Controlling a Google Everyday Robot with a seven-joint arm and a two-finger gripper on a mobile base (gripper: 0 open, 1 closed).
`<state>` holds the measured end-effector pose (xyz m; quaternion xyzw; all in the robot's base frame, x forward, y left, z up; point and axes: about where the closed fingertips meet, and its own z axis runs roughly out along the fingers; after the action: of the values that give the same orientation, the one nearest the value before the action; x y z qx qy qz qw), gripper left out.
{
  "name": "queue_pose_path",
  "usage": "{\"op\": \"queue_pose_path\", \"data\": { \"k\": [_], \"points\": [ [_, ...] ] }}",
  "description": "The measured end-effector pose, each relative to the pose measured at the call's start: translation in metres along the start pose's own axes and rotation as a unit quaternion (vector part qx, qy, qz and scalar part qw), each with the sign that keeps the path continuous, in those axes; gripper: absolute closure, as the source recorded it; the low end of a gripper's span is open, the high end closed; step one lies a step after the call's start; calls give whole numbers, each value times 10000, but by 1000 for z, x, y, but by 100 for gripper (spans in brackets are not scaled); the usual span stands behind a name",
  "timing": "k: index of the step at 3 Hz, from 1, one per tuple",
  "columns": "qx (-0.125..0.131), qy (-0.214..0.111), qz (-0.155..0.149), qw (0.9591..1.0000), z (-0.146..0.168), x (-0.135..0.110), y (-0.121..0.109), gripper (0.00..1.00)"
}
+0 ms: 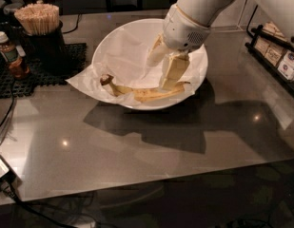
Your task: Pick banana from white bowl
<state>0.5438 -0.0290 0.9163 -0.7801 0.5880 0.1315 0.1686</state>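
The long, brown-speckled yellow banana (146, 95) lies along the 6 o'clock side of the wide, glossy white paper-lined bowl (132, 28), its dark stem toward 9 o'clock. We see the cream two-finger hand (164, 64) down inside the bowl near 3 o'clock, fingers spread, the nearer one touching the fruit's far end. We judge this the reach-to-grasp step. Next, the hand must straddle the banana, pinch, then lift above the grey reflective surface (137, 151).

Banana (146, 95): yellow, brown speckles, dark brown stem end. White bowl (200, 75): glossy white. Gripper (159, 74), inside bowl above banana: cream fingers, white wrist. Table (137, 151): glossy grey.
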Motion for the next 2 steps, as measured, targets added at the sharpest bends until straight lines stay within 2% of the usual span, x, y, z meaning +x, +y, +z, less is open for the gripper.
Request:
{"op": "queue_pose_path", "data": {
  "k": [2],
  "points": [
    [-29,-103,161,9998,14,12,-3,37]
  ]
}}
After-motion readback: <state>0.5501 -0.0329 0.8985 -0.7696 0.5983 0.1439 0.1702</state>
